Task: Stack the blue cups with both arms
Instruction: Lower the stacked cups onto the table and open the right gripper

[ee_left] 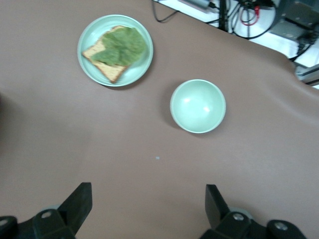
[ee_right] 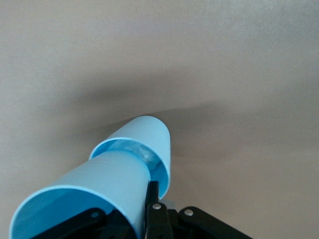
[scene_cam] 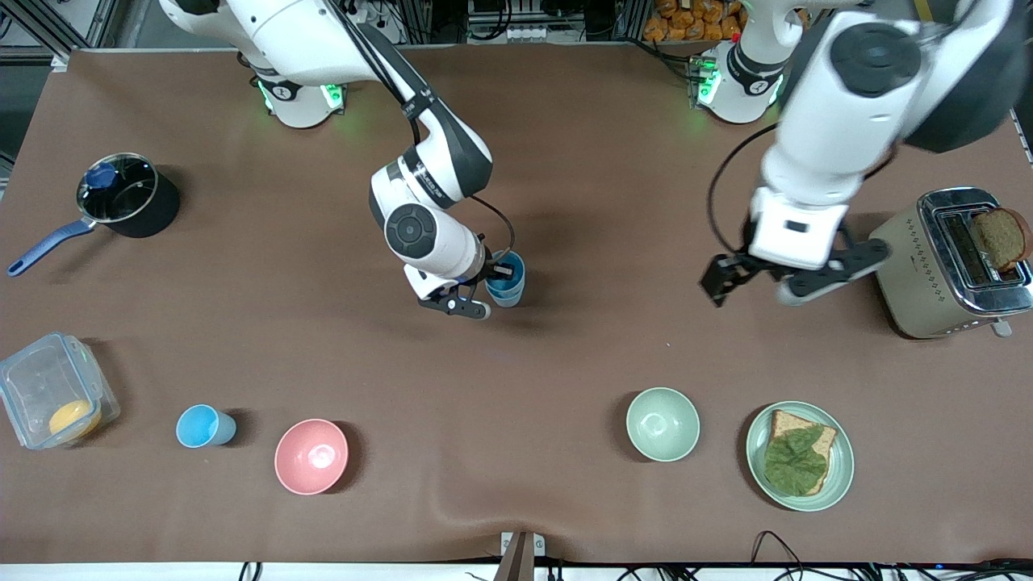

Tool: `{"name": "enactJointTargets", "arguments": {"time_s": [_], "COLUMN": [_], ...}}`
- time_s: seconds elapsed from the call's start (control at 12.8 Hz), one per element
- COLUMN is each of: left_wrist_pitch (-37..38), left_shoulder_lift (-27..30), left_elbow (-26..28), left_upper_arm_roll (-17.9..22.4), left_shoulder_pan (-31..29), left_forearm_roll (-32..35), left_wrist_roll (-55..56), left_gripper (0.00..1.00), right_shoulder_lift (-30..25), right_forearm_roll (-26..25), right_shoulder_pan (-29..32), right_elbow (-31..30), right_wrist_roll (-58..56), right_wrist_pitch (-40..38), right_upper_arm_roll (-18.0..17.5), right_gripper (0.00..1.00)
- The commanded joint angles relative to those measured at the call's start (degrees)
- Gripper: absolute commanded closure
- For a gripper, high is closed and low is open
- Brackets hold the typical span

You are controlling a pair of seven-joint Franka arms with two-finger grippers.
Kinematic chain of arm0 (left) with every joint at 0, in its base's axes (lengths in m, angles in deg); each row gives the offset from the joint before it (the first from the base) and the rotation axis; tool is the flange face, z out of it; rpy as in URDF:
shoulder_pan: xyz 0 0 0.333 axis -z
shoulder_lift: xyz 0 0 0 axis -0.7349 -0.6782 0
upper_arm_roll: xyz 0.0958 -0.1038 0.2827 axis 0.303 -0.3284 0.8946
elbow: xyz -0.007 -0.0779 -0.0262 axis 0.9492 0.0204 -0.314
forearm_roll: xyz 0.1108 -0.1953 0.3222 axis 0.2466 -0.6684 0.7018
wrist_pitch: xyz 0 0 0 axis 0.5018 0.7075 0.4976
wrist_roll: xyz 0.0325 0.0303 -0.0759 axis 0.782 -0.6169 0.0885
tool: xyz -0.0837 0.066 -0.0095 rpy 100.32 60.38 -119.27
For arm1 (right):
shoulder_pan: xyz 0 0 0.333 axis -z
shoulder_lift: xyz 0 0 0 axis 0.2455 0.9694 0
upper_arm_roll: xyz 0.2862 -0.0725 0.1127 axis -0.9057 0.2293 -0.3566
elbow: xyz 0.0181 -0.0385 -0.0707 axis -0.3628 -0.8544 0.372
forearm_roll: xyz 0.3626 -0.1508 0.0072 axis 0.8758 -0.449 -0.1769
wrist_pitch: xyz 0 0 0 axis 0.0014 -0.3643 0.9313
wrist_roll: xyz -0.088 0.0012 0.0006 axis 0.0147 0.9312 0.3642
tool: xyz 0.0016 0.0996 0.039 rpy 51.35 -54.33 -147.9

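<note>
At mid-table, right tool (scene_cam: 487, 295) gripping nested blue cups (ee_right: 130, 172), nesting plain only wrist-side, left tool (ee_left: 148, 209) wide.

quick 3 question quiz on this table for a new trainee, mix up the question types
1. True or false: the right gripper holds one cup nested in another cup.
2. Which bowl lies beside the lone blue cup? A pink bowl B green bowl
3. Fill in: the open left gripper hangs beside the ____.

Key: 1 true; 2 A; 3 toaster
</note>
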Motion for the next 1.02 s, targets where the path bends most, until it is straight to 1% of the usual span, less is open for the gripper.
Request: {"name": "enactJointTargets", "arguments": {"time_s": [0.0, 0.08, 0.16, 0.23, 0.31, 0.39, 0.47, 0.55, 0.7, 0.78, 0.94], "left_wrist_pitch": [3.8, 4.6, 5.1, 5.1, 5.8, 6.8, 8.6, 9.9, 11.5, 12.3, 14.3], "left_shoulder_lift": [2.1, 2.8, 3.3, 4.0, 4.9, 6.3, 6.5, 6.9, 7.8, 8.6, 9.8], "left_elbow": [-1.3, -1.4, -1.4, -1.4, -1.4, -0.9, -0.9, -0.9, -0.8, -0.8, -0.8], "left_upper_arm_roll": [-0.5, -0.4, -1.1, -1.2, 0.3, 3.2, 4.8, 5.6, 7.2, 8.3, 12.1], "left_shoulder_pan": [-2.8, -3.9, -7.0, -8.7, -8.7, -7.7, -7.0, -6.9, -6.9, -6.6, -4.3], "left_forearm_roll": [-1.6, -1.7, -3.4, -5.4, -7.6, -8.5, -8.5, -8.5, -8.8, -9.5, -11.6], "left_wrist_roll": [-4.3, -6.9, -10.2, -12.8, -15.0, -17.2, -19.4, -22.0, -27.2, -28.9, -32.5], "left_gripper": [0.00, 0.00, 0.00, 0.00, 0.00, 0.00, 0.00, 0.00, 0.00, 0.00, 0.00], "right_shoulder_lift": [0.5, 0.4, 0.1, -0.4, -2.1, -3.9, -6.1, -8.4, -11.7, -13.0, -16.6], "right_forearm_roll": [0.1, 0.0, 0.1, 0.0, 0.0, 0.0, 0.0, -0.2, -1.2, -2.0, -3.2], "right_shoulder_pan": [-0.7, -0.4, 0.0, 0.2, 0.4, 0.7, 1.3, 2.2, 4.9, 5.9, 7.6], "right_elbow": [1.0, 1.0, 1.0, 1.1, 1.1, 1.2, 1.2, 1.0, 0.9, 0.7, -0.4], "right_wrist_roll": [0.8, 0.9, 0.8, 0.8, 0.5, -0.1, -1.4, -5.3, -15.8, -20.5, -28.3], "right_wrist_pitch": [-0.8, -1.3, -2.1, -4.0, -6.6, -8.8, -11.8, -15.3, -21.7, -23.2, -25.9], "right_upper_arm_roll": [0.6, 0.7, 0.8, 1.1, 2.2, 3.6, 5.3, 6.8, 11.0, 13.2, 17.6], "right_gripper": [0.68, 0.01, 0.00, 0.00, 0.00, 0.00, 0.00, 0.00, 0.00, 0.00, 0.00]}}
